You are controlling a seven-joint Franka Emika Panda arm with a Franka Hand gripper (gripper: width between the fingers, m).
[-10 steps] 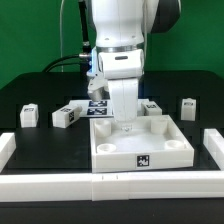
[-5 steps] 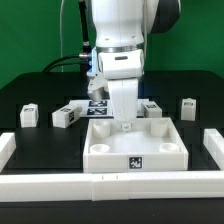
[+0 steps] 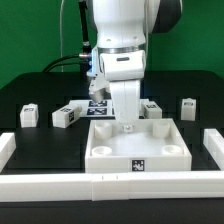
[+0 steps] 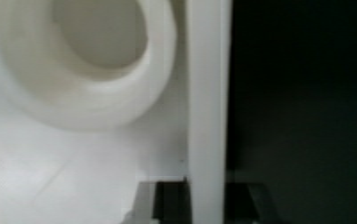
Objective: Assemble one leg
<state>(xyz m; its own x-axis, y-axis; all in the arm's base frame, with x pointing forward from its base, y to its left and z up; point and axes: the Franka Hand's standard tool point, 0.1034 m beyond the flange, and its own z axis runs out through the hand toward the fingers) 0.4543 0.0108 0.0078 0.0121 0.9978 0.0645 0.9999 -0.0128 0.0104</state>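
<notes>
Black worktop [image 3: 40,140] is fenced at the front and both sides by a white rail [image 3: 110,186], in my judgement to keep parts square and within reach. Nearest me, the large white square panel [image 3: 137,145] sits close against the front rail with a round socket in each corner, a seating that should steady it while a leg is fitted. Its front face carries a square tag [image 3: 142,161], a black-and-white pattern with no letters. The gripper [image 3: 127,126] is lowered at the panel's far rim, with the arm upright above it. The wrist view shows a corner socket [image 4: 95,45] close up and a thin white wall between two dark shapes, probably fingers straddling that rim. The jaws are clamped on it. Beyond the panel four legs lie loose on the worktop: the outer left leg [image 3: 30,115] and inner left leg [image 3: 65,117] on the exterior view's left, and the inner right leg [image 3: 152,108] and outer right leg [image 3: 188,107] on its right. Each is tagged and none is in a socket, so the task's leg is not yet fitted. Behind the arm lies the marker board [image 3: 92,106], bearing tags only. Farthest back hangs a green backdrop [image 3: 30,50]. No brand or legible writing is found.
</notes>
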